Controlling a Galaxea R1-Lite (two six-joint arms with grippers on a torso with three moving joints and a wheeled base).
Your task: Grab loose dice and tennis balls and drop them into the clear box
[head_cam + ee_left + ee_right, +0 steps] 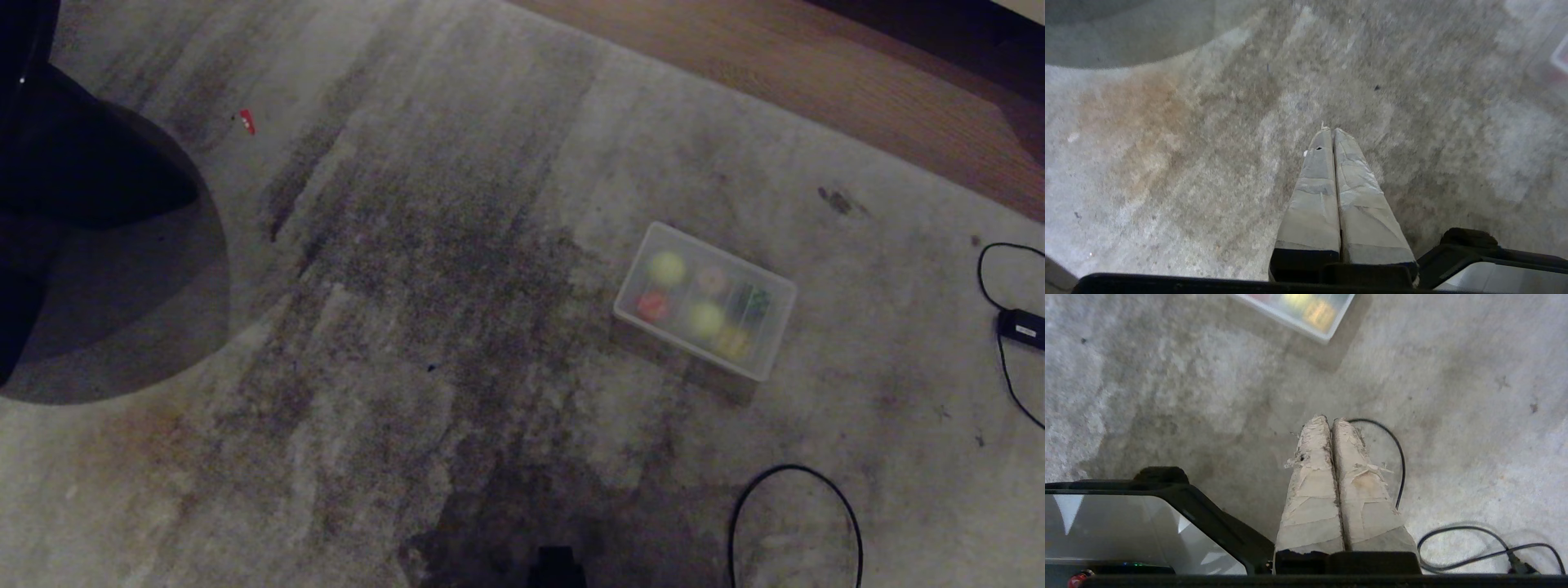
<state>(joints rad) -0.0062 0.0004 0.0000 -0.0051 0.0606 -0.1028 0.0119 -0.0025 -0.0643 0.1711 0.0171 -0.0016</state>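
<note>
— Translucent plastic is what I'm seeing first: the clear box (704, 302) is sitting on the grey carpet (457, 269), right of centre in the head view. What's lying inside it?

— Two tennis balls (667, 268) are showing through the blur, one at the far left corner and one nearer the middle. Dice are lying around them: a red die (652, 305), a tan die (711, 280), a dark green die (756, 302) and a yellow die (732, 343).

— Are the grippers doing anything?

— Neither is showing in the head view. In its own wrist view the left gripper (1330, 130) is hanging over bare carpet, taped fingers pressed together, gripping nothing. The right gripper (1329, 419) is likewise closed and empty, with a corner of the box lying ahead of it and a black cable (1396, 457) looping just beside its fingers.

— Anything else lying around?

— A small red scrap (246, 121) is lying well apart, far left. A black adapter (1020, 325) is resting at the right edge, and a wooden floor (816, 73) is bordering the carpet beyond.
</note>
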